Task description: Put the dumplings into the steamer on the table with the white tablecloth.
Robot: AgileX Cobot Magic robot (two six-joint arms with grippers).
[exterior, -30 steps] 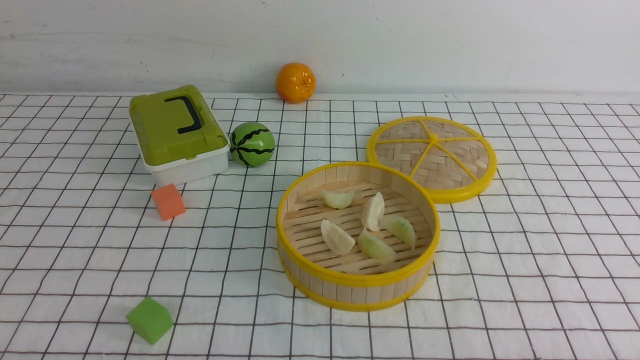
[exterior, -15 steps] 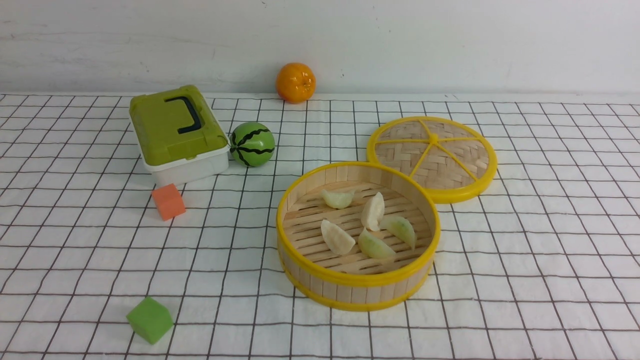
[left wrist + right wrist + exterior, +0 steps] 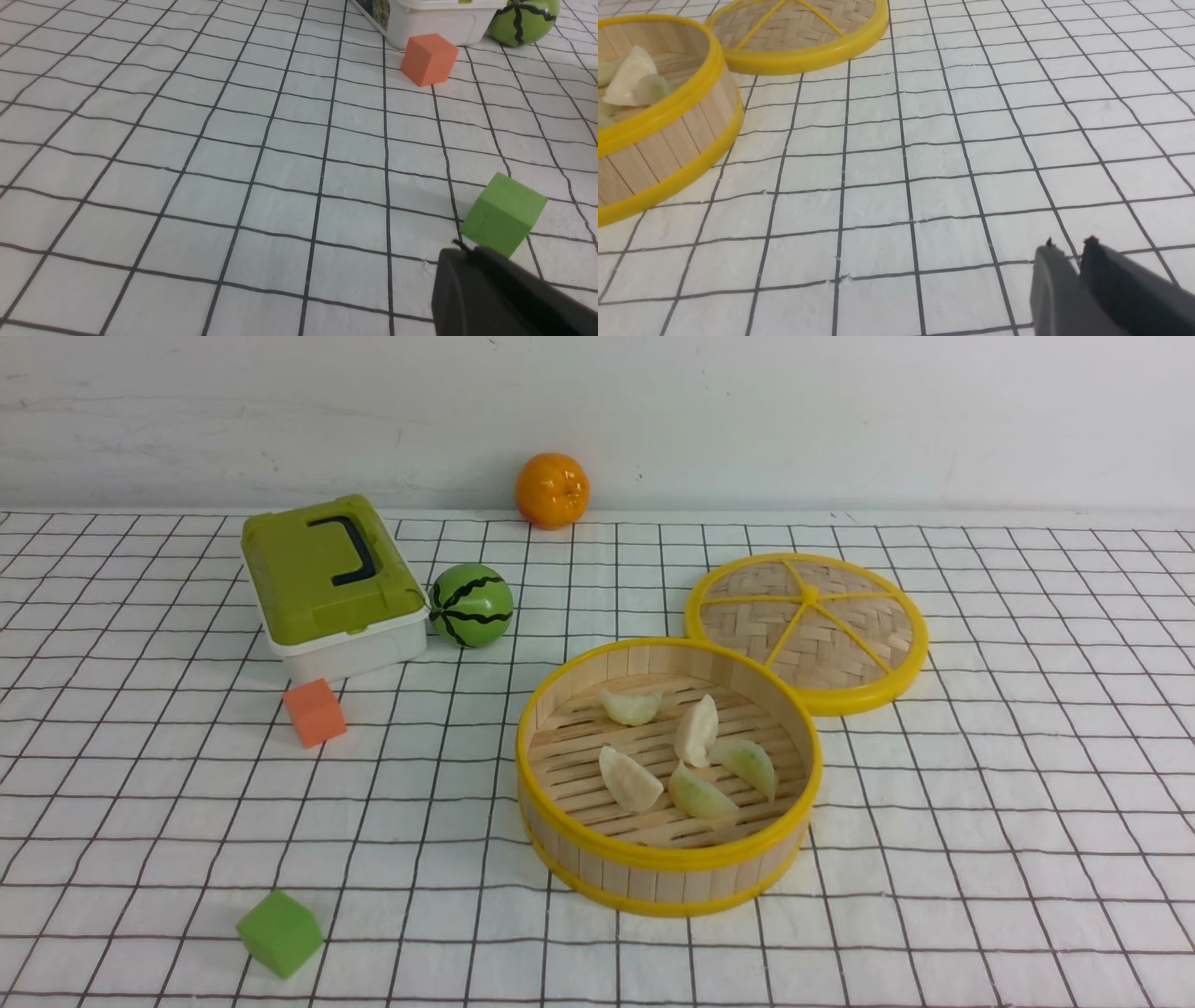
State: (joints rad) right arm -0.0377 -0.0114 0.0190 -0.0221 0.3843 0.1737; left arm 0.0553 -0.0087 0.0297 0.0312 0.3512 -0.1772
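Several pale dumplings (image 3: 696, 730) lie on the slatted floor of the round bamboo steamer (image 3: 668, 859), which stands on the white tablecloth (image 3: 980, 803) covering the table. Neither arm shows in the front view. In the right wrist view my right gripper (image 3: 1069, 245) hovers over bare cloth to the right of the steamer (image 3: 658, 140). Its tips stand slightly open with nothing between them. In the left wrist view my left gripper (image 3: 467, 249) is shut and empty, far from the steamer.
The woven lid (image 3: 808, 630) lies flat behind the steamer, touching it. A green-lidded box (image 3: 327, 579), a watermelon ball (image 3: 471, 605) and an orange cube (image 3: 315, 712) sit at the left. An orange (image 3: 552, 490) rests by the wall. A green cube (image 3: 504, 214) lies just beyond the left fingertips.
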